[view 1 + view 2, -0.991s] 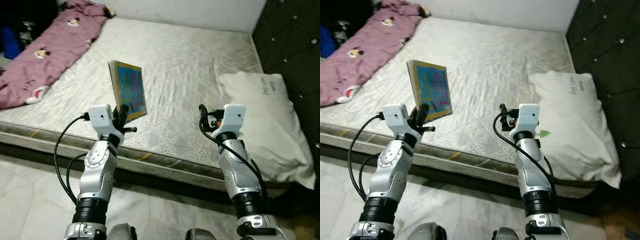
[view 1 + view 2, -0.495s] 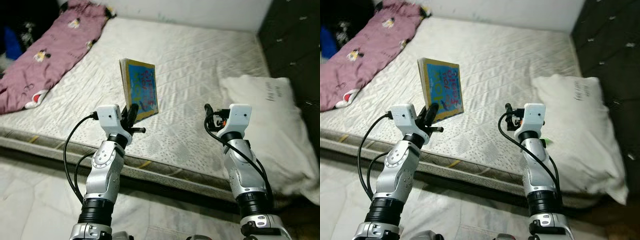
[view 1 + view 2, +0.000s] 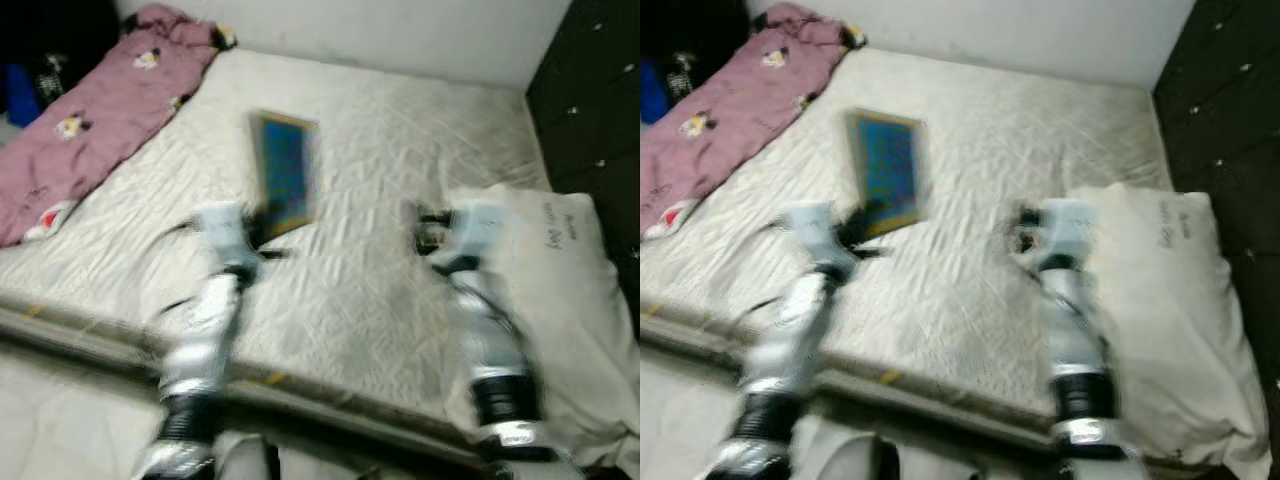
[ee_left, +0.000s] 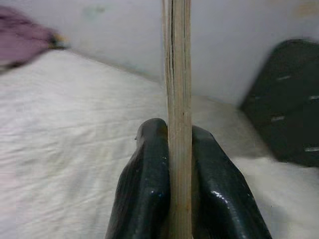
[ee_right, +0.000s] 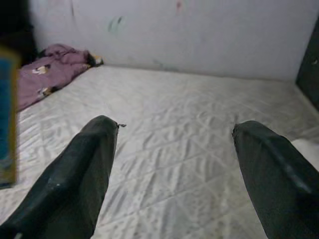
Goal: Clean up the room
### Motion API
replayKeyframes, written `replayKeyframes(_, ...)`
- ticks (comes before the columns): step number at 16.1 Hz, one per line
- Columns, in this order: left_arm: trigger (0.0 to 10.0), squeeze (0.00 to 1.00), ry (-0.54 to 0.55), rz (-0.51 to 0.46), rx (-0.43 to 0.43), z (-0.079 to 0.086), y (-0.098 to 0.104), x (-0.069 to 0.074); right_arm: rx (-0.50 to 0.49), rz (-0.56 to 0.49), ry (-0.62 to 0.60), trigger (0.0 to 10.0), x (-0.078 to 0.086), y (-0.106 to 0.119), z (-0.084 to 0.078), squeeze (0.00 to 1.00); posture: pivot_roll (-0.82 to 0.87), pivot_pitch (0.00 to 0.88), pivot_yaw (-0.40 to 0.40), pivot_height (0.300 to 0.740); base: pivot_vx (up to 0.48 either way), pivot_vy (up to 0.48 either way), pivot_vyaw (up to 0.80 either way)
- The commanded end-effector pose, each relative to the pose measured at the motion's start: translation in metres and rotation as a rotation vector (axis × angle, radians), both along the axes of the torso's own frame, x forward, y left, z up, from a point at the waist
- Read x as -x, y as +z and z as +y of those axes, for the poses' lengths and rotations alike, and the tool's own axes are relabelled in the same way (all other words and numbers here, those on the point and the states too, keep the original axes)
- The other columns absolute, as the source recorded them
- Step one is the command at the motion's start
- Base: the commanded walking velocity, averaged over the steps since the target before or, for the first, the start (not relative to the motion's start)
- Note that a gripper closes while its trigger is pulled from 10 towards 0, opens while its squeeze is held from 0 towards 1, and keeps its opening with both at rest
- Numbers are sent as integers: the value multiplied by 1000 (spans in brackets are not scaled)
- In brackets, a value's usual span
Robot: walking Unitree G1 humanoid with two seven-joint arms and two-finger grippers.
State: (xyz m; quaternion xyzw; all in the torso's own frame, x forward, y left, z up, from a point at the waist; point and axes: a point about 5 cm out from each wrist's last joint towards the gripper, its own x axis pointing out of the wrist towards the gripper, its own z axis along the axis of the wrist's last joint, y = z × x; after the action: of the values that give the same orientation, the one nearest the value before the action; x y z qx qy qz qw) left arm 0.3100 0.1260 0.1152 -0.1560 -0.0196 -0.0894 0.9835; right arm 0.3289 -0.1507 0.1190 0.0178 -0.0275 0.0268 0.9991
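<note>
Blurring hides the book (image 3: 284,184) cover print; left gripper (image 4: 172,149) clamps it above the mattress (image 3: 400,150); right gripper (image 5: 174,149) gapes wide.

Book (image 3: 285,183) upright above mattress (image 3: 380,130); blanket (image 3: 90,100) far left; pillow (image 3: 570,290) right.

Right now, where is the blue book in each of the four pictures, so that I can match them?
Left eye view: the blue book stands upright above the mattress, held by the left gripper.
Right eye view: same book, left of centre.
Left wrist view: seen edge-on, clamped between the jaws.
Right wrist view: a blue strip at the picture's edge.
Shared landmark: the purple blanket at the mattress's far corner.
</note>
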Motion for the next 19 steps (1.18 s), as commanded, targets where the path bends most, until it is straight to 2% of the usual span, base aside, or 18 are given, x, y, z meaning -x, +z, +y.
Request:
replayKeyframes(1,10000,0,-29,-47,10,-10,11,-2,11,27,-44,10000,3,-6,-16,0,-46,49,16,740,0,0,-800)
replayKeyframes(10,10000,0,-4,-34,4,-10,10,-4,12,25,-48,10000,3,-6,-16,0,-46,46,16,740,0,0,-774)
replayKeyframes(16,10000,0,73,-33,-20,-1,11,-4,13,16,-40,10000,2,-4,-16,0,-43,41,11,740,0,0,0)
replayKeyframes(19,10000,0,127,-6,-36,13,3,6,15,21,-37,10000,6,-6,-16,0,-37,50,10,740,0,0,0)
